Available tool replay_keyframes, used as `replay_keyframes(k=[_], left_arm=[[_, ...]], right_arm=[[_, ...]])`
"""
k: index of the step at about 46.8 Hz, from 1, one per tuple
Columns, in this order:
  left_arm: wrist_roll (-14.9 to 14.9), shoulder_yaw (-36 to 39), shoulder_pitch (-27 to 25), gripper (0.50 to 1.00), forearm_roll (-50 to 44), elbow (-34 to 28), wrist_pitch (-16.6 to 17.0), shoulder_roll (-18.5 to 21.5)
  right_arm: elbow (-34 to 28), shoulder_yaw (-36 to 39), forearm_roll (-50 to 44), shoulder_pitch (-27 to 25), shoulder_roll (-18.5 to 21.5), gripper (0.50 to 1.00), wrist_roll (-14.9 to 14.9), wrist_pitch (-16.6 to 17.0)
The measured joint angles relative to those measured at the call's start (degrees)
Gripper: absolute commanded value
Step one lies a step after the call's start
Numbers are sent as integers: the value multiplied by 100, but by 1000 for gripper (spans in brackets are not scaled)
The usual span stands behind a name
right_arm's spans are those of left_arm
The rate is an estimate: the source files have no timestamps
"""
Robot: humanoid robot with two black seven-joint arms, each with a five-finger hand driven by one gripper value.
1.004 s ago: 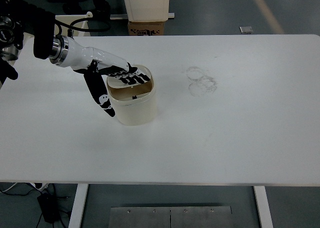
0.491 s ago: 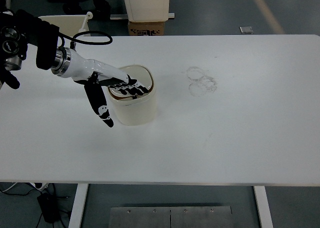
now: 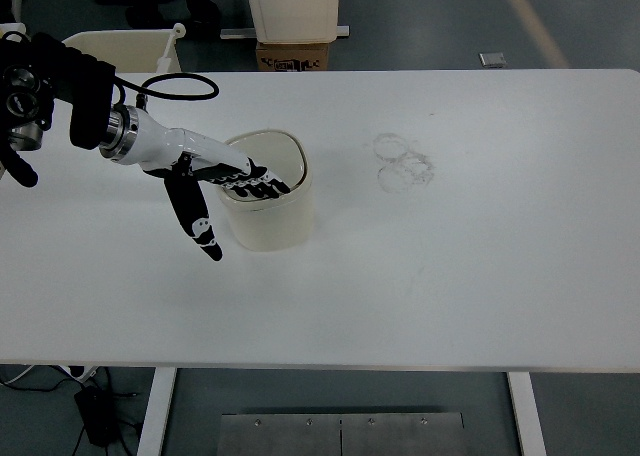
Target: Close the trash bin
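Observation:
A small cream trash bin (image 3: 268, 211) stands upright on the white table (image 3: 450, 276), left of centre. Its swing lid (image 3: 270, 156) lies flat across the top and no dark opening shows. My left hand (image 3: 225, 191) reaches in from the left. Its fingers (image 3: 258, 183) lie stretched over the bin's near-left rim, and the thumb (image 3: 198, 226) hangs down beside the bin's left wall. The hand is open and holds nothing. My right arm is out of view.
Faint ring marks (image 3: 403, 163) show on the table right of the bin. Beyond the far edge stand a white container (image 3: 292, 6) on a cardboard box (image 3: 293, 56) and a cream tub (image 3: 120, 48). A black cable (image 3: 175, 81) loops by my left forearm.
The lid has swung from tilted, with the bin's dark inside showing, to flat across the top. My left hand has slid back left and down, from over the lid to the near-left rim.

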Motion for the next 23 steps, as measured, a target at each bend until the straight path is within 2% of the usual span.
replay_keyframes(k=[19, 23], left_arm=[[2, -9, -12, 1000, 2, 22, 0, -5], [2, -9, 2, 1000, 0, 21, 95, -6]], right_arm=[[0, 4, -2, 0, 0, 993, 0, 0], [0, 3, -3, 0, 0, 993, 0, 0]])
